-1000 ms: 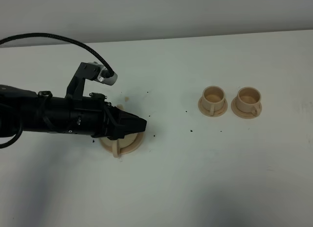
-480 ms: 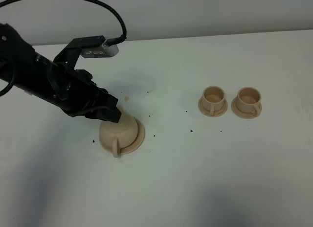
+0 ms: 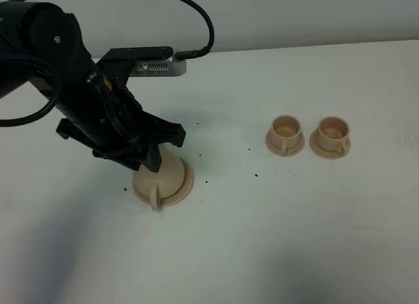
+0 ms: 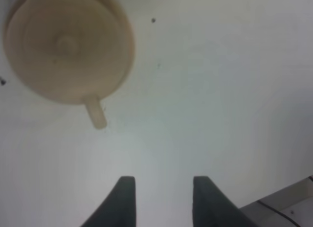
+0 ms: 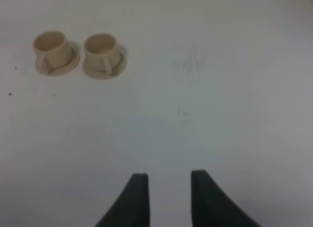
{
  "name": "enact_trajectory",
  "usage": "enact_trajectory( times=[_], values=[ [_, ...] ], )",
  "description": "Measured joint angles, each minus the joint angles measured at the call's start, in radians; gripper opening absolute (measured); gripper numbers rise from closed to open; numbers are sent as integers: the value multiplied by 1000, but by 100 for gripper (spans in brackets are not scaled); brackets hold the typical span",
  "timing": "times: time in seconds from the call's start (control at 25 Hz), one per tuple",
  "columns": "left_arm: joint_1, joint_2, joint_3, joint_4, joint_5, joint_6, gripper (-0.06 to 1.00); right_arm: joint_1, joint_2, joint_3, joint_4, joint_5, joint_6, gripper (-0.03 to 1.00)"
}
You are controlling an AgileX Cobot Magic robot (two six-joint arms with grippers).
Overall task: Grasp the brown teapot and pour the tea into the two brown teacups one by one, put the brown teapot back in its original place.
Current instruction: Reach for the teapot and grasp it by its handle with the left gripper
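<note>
The brown teapot (image 3: 165, 179) stands on its flat saucer (image 3: 188, 184) at the left of the white table, its loop handle (image 3: 155, 200) towards the front. My left arm (image 3: 105, 114) hangs over it and hides its back part. In the left wrist view the teapot (image 4: 68, 46) shows from above, apart from my left gripper (image 4: 161, 188), which is open and empty. The two brown teacups (image 3: 286, 129) (image 3: 334, 131) sit side by side on small saucers at the right. The right wrist view shows them (image 5: 51, 47) (image 5: 101, 48) far ahead of my open, empty right gripper (image 5: 166, 183).
Small dark specks (image 3: 255, 175) lie scattered on the table between the teapot and the cups. The table's back edge meets a grey wall (image 3: 294, 16). A black cable (image 3: 196, 16) arcs from the left wrist camera.
My left arm swung from lying low across the teapot to standing more upright above it, wrist raised. The teapot and cups have not moved.
</note>
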Motion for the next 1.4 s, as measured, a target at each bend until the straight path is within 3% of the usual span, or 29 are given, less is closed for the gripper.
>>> enact_trajectory(
  times=[0.24, 0.48, 1.04, 1.4],
  values=[
    [0, 66, 0, 6, 41, -79, 33, 0, 0, 0, 0, 0, 0, 24],
    [1, 155, 0, 7, -11, -110, 33, 0, 0, 0, 0, 0, 0, 24],
    [66, 226, -2, 16, 1, -106, 33, 0, 0, 0, 0, 0, 0, 24],
    [67, 280, -3, 9, -80, -73, 33, 0, 0, 0, 0, 0, 0, 24]
  ],
)
